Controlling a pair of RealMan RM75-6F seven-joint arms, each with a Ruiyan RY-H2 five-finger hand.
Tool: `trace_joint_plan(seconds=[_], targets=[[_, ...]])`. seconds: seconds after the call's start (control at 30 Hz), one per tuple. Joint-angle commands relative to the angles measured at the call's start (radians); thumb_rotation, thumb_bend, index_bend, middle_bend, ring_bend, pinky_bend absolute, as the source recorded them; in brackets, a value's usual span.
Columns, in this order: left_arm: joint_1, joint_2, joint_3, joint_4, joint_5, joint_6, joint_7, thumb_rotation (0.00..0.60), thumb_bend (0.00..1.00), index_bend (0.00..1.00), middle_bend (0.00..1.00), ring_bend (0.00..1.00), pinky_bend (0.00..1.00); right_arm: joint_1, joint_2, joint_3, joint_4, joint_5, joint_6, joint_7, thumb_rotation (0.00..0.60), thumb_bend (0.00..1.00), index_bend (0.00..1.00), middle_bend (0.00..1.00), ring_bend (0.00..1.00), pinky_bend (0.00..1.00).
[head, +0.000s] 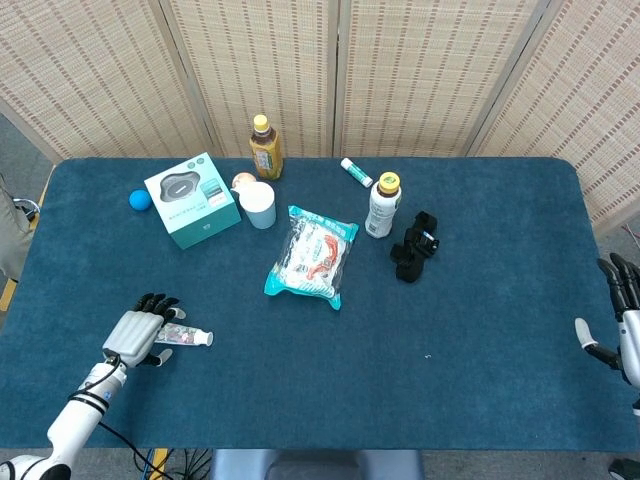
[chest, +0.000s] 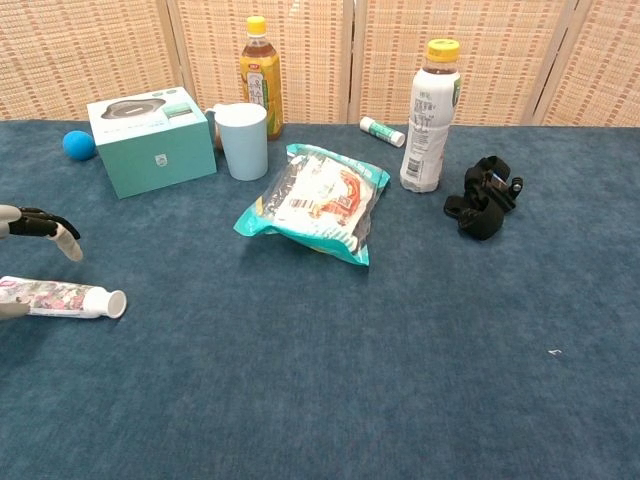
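**Head view: our left hand over the tube, our right at the right-hand edge**

Head view first, taking the snack bag at mid-table as our landmark. Far to its left and nearer us, our left hand hangs over the tail of the tube, fingers spread and gripping nothing; we cannot tell whether they touch it. In the chest view the fingertips show just above the tube, whose capped end points to the right.

Behind the bag to its left lie the blue ball, the teal box and the white cup, with the tea bottle behind the cup. Just right of the bag stands the white bottle, a small stick behind it, and the black strap beside it.

Well to the right of the bag, at the table edge, our right hand sits with fingers apart, holding nothing.
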Motion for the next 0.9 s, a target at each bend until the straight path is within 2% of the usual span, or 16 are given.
trace_joint_plan(seconds=[0.03,0.9], targets=[[-0.01,-0.019,-0.003,0.021,-0.019,-0.011,0.0,0.596,0.25,0.27,0.14,0.07,0.04,-0.003,0.0,-0.001,0.004,0.0,0.001,0.009,0.6,0.29,0.04,0.05,0.0,0.0],[-0.019,-0.12,0.004,0.145,-0.047,-0.003,-0.068,0.58,0.28,0.36,0.16,0.08,0.07,-0.024,0.018,-0.011,0.0,-0.009,0.015,0.046,0.6,0.29,0.04,0.05,0.0,0.0]])
